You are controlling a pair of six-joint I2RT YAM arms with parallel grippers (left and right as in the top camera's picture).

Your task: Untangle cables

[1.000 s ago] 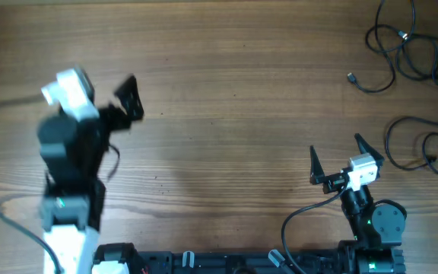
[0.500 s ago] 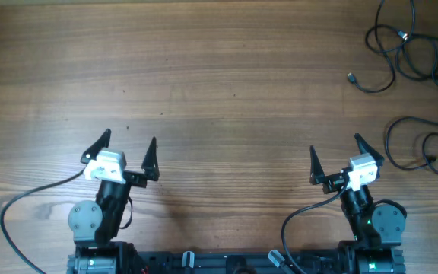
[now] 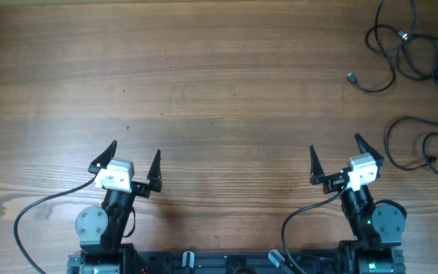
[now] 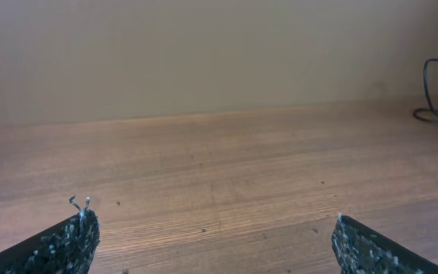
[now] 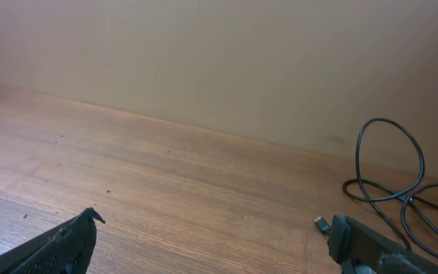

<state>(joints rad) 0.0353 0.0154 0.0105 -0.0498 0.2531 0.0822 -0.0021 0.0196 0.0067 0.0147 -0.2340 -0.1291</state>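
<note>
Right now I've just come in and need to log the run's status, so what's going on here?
Nothing is being handled. Both arms sit at the near edge of the table, the left tool and right tool open and empty. The black cables lie in loose tangled loops on the table's right side, beyond the right tool, with neither tool touching them.

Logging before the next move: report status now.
Left claw open, empty. Right claw open, empty. Thin black cables lie loose at right edge of brown wooden table, ungripped. Nothing seen blocking the way.
</note>
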